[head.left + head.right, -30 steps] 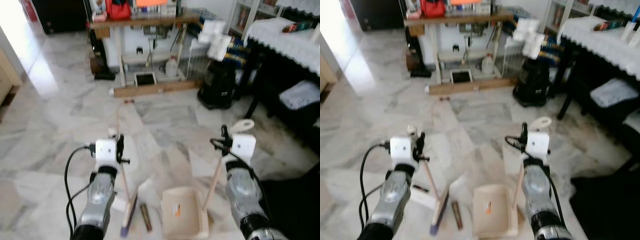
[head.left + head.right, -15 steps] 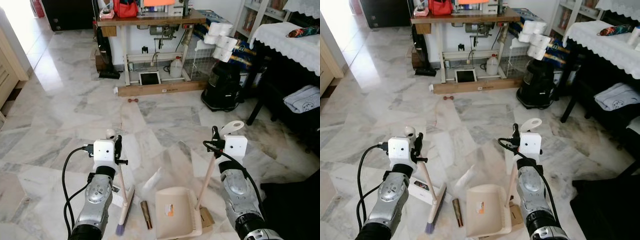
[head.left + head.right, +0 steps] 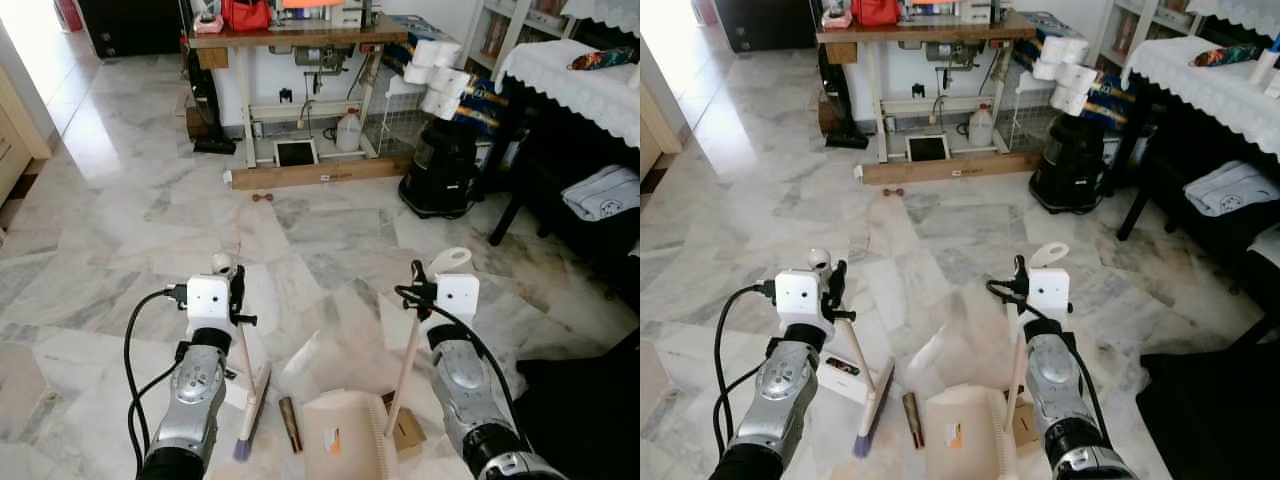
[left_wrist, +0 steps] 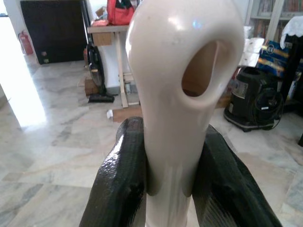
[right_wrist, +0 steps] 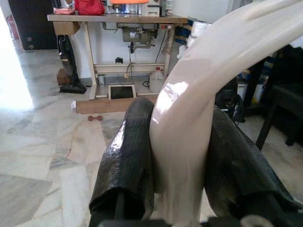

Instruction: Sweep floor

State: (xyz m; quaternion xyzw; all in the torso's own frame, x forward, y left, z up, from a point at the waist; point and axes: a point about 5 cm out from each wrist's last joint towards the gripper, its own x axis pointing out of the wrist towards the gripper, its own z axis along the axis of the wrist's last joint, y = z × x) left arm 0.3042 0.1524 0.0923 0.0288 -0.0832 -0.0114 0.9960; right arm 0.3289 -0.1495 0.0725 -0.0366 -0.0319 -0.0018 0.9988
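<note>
A: Arms? 
B: Two silver ribbed forearms, each topped by a white boxy wrist module. Black cables loop off both.

A: Fingers? 
B: Left gripper [image 4: 170, 189], right gripper [image 5: 182, 184]: long, glossy black, rounded pads.

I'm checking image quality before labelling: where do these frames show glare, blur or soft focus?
Left eye view: sharp, with blown-out daylight on the marble floor at top left. Left wrist view: the left hand grips the broom handle, which is close and shows small bright highlights; background slightly soft. Right wrist view: a bright sheen on the dustpan handle; floor overexposed at the left edge.
</note>
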